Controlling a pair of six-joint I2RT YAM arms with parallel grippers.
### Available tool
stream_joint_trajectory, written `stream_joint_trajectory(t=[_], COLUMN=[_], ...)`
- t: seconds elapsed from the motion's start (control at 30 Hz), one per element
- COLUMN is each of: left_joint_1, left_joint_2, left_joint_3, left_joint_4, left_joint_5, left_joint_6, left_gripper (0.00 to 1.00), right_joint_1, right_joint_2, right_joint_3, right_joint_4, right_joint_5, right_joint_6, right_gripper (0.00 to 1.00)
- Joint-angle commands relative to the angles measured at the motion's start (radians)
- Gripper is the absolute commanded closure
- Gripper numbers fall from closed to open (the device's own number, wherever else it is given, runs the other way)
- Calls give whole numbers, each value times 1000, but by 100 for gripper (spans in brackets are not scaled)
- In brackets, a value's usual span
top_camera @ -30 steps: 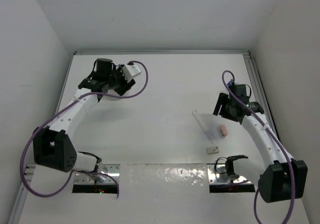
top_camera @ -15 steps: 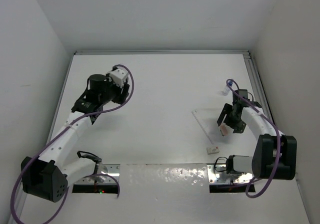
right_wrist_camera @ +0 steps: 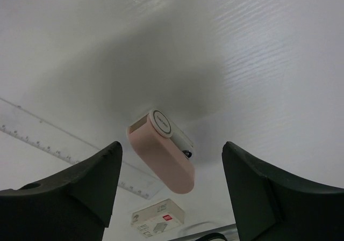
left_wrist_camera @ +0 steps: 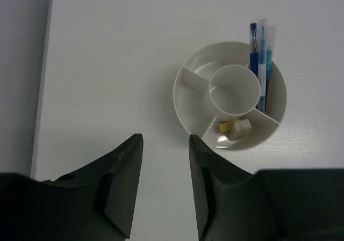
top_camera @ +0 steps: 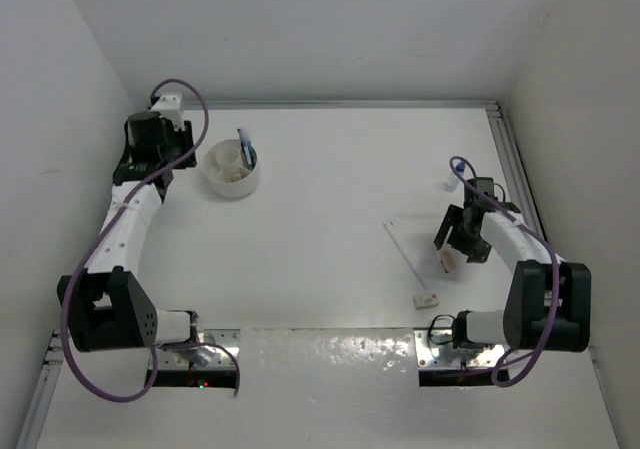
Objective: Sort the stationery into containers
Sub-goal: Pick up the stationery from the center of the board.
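Note:
The white tub (top_camera: 231, 181) stands at the far left of the table, with blue pens (top_camera: 246, 150) leaning in one compartment. In the left wrist view the tub (left_wrist_camera: 186, 97) holds the pens (left_wrist_camera: 261, 53) and a tan and a white eraser (left_wrist_camera: 235, 127). My left gripper (top_camera: 143, 159) hangs left of the tub, its jaws (left_wrist_camera: 165, 139) narrowly open and empty. My right gripper (top_camera: 460, 241) is wide open (right_wrist_camera: 171, 147) over a pink stapler (right_wrist_camera: 164, 166), not touching it. Nearby lie the clear ruler (top_camera: 408, 252), a white box of staples and a blue-capped bottle (top_camera: 452, 180).
A metal rail (top_camera: 510, 159) runs along the table's right edge. White walls close in the left, far and right sides. A shiny metal plate (top_camera: 330, 354) lies between the arm bases at the near edge.
My left arm has swung from over the tub to the far left wall, uncovering the tub and its pens. My right gripper has come down over the pink stapler with wider jaws.

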Motion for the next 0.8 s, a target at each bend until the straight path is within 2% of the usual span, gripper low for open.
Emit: stream_joint_trajectory(t=[0.0, 0.2, 0.3, 0.5, 0.67, 0.77], left_joint_1=[23, -64, -95, -112, -118, -114], left_joint_2=[7, -43, -54, -54, -51, -54], left_joint_3=[78, 7, -35, -50, -53, -58], left_joint_4=[-7, 18, 39, 64, 88, 97], left_joint_5=[97, 155, 151, 161, 166, 181], left_joint_6=[16, 28, 13, 4, 18, 22], left_gripper=[63, 62, 62, 61, 61, 61], right_joint_1=[1, 1, 7, 17, 30, 41], right_joint_2=[26, 82, 79, 64, 105, 115], right_joint_3=[5, 45, 37, 10, 51, 48], right_joint_4=[39, -5, -23, -10, -42, -60], right_joint_5=[22, 8, -43, -77, -83, -74], right_joint_6=[-28, -81, -134, -122, -104, -81], right_gripper=[27, 42, 42, 38, 43, 51])
